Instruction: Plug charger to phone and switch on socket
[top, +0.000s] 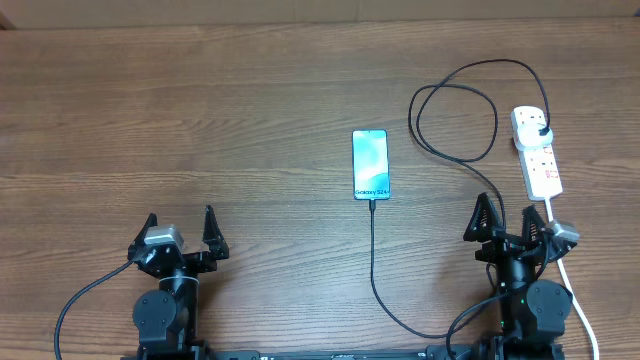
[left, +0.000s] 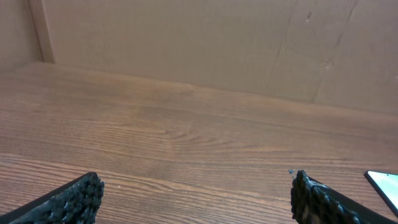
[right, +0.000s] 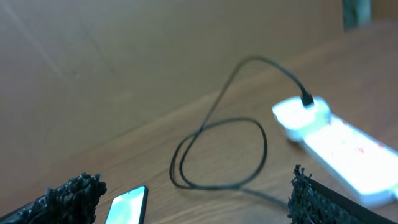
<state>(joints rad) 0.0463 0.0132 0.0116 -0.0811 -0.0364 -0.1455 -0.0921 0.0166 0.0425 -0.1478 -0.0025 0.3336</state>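
The phone (top: 370, 165) lies flat in the middle of the table, its light blue screen up. The black charger cable (top: 374, 262) runs from the phone's near end down toward the front edge, then loops up on the right to a black plug (top: 540, 131) seated in a white charger on the white socket strip (top: 536, 151). The phone also shows in the right wrist view (right: 127, 205), as do the cable loop (right: 217, 152) and the socket strip (right: 336, 146). My left gripper (top: 181, 231) is open and empty at front left. My right gripper (top: 512, 221) is open and empty just below the strip.
The strip's thick white cord (top: 575, 300) runs down past my right arm to the front edge. A cardboard wall (left: 186, 37) stands behind the table. A corner of the phone (left: 385, 183) shows at the right edge of the left wrist view.
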